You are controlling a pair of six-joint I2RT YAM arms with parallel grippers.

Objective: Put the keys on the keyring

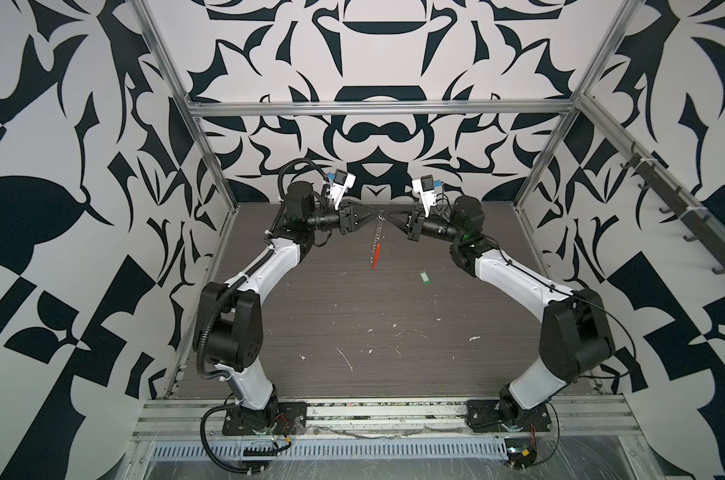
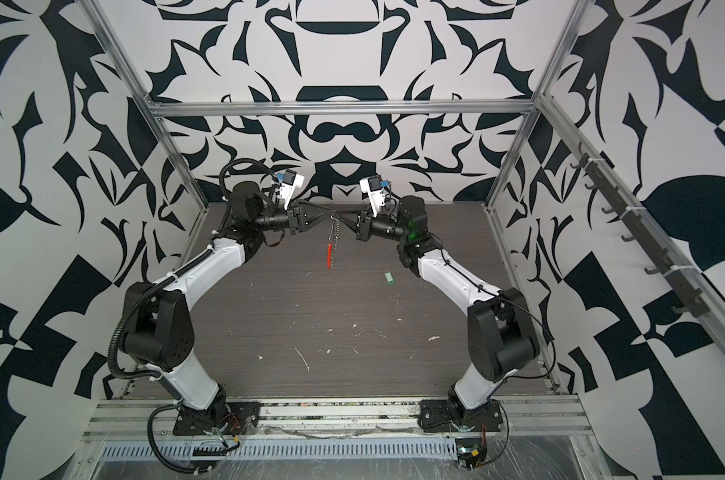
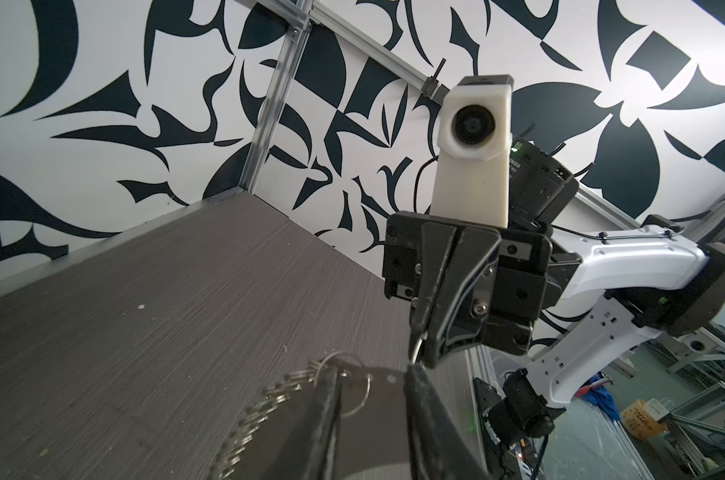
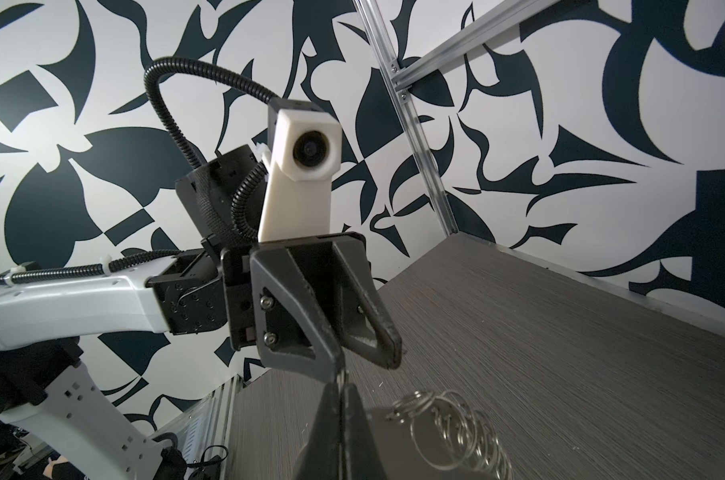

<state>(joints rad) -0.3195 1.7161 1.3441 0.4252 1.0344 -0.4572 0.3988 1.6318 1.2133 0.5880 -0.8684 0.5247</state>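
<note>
Two robot arms rise from the near edge of a grey tabletop (image 1: 331,316) and meet tip to tip high above its far middle. The right gripper (image 1: 392,219) is pinched fully closed on the top of the keyring (image 1: 378,237). This flat grey panel with small wire rings along its edge hangs straight down and is seen nearly edge-on in both top views. Silvery pieces (image 1: 379,232) are bunched along it, and a red segment (image 1: 376,255) sits at the bottom, seemingly clear of the surface.

The left gripper (image 1: 373,216) faces it from the opposite side, jaws partly apart. Small rings sit in the gap, but nothing is visibly clamped.

One green tag (image 1: 425,275), the key to be threaded, lies flat on the tabletop, well apart from both grippers. It is below them, nearer the viewer, and off toward the right arm's side, with its long axis slantwise to the front edge.

The right arm is plainly nearer the tag, yet that arm carries the keyring. Fetching it likely falls to the left gripper reaching across, or calls for a handover first.
</note>
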